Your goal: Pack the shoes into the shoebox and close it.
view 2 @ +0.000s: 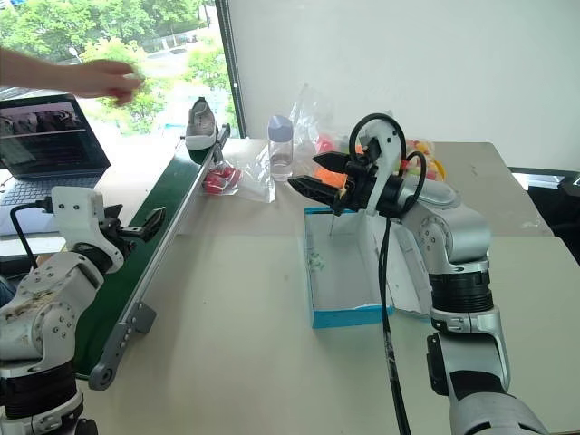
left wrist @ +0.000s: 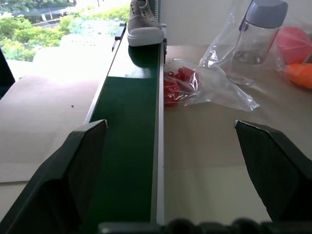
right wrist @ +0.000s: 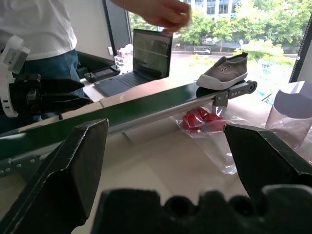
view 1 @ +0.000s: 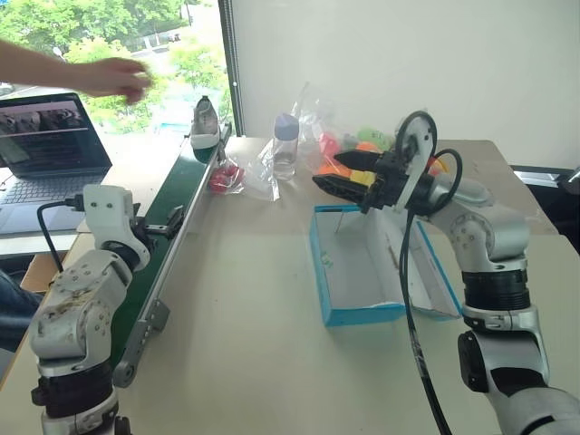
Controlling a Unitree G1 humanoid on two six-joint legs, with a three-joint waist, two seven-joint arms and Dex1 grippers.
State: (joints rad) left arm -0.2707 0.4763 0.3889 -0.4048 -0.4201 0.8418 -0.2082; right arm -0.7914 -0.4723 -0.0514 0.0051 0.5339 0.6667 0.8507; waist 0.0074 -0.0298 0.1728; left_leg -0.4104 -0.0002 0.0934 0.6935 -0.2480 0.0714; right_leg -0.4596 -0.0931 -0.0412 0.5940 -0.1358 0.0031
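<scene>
Hiding the shoebox's far rim, right claw gapes; left claw too.

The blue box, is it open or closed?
Open. The blue box has its lid folded out to the side, and its pale inside is showing with no shoes in it.

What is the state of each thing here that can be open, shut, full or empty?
shoebox: lid open, nothing inside.
shoe: upright at the conveyor belt's far end.
bottle: capped, upright.
laptop: open, screen lit.
left gripper: open, holding nothing.
right gripper: open, holding nothing, above the box's far end.
</scene>
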